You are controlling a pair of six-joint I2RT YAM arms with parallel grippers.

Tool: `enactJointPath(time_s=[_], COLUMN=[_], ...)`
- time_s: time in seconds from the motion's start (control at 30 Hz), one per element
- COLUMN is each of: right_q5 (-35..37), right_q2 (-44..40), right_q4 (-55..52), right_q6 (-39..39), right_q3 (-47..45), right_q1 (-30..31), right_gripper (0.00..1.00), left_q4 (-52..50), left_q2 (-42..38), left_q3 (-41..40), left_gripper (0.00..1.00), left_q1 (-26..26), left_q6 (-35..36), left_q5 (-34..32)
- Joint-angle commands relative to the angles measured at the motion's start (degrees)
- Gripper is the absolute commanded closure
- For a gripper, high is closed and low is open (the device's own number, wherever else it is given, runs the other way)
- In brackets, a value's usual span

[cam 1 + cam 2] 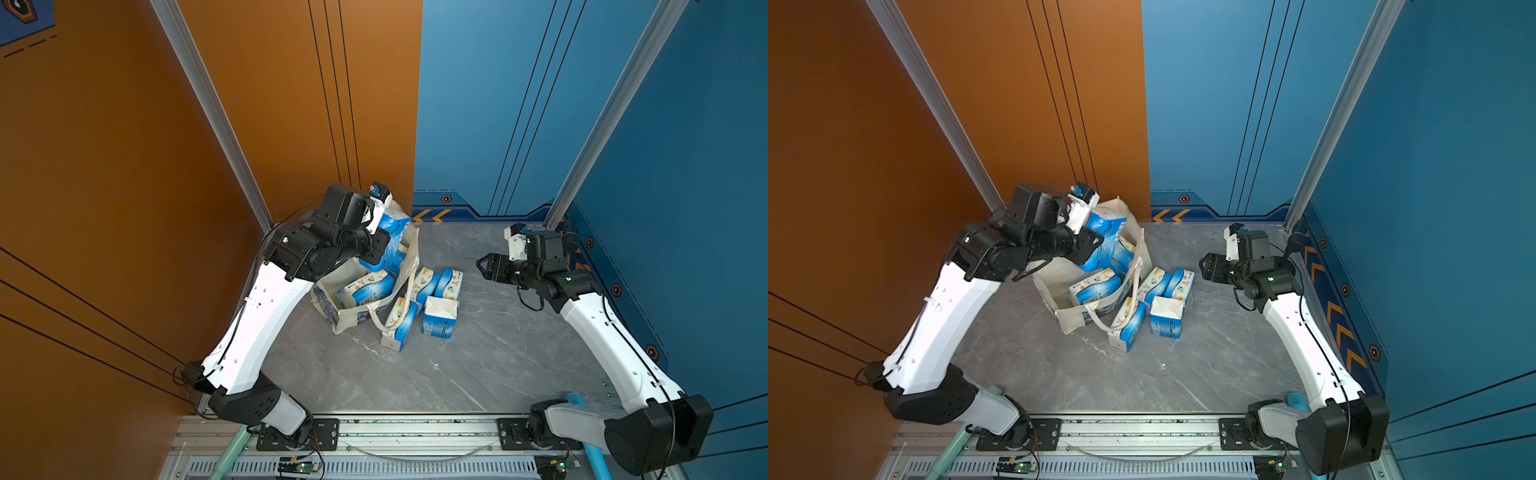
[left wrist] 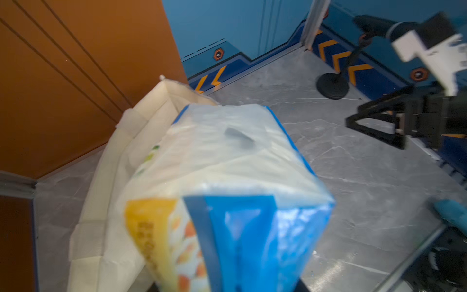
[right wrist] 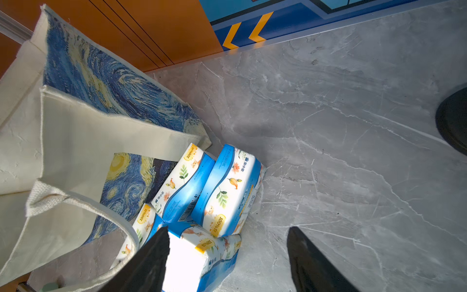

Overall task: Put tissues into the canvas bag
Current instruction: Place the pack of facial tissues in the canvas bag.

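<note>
My left claw is clamped on a pack, which hangs tilted; the bag stands open just under the claw, with more packs lying inside it below; in the left wrist view the held pack fills the lower middle of the frame, with the bag's cream rim beyond it; my right claw hangs above the table, jaws apart, nothing between them; four loose packs sit ahead of and below it, touching one another, pressed against the bag's side; a handle drapes over one.
</note>
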Motion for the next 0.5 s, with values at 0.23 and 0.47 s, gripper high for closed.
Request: enactJointPath(time_s=[0.23, 0.47], right_q5=[-1.62, -1.84], right_q2=[2.47, 3.76], right_q4=[0.47, 0.44], right_q6=[-0.74, -0.92], right_q3=[0.70, 0.87], right_q1=[1.18, 2.49], right_gripper=[0.25, 0.25], left_q4=[-10.65, -13.58], left_q2=[12.14, 16.27], left_q3=[1.88, 2.93], left_gripper=[0.62, 0.62], left_q1=[2.04, 2.76], left_q6=[-0.13, 1.49], left_q5=[-14.04, -24.84])
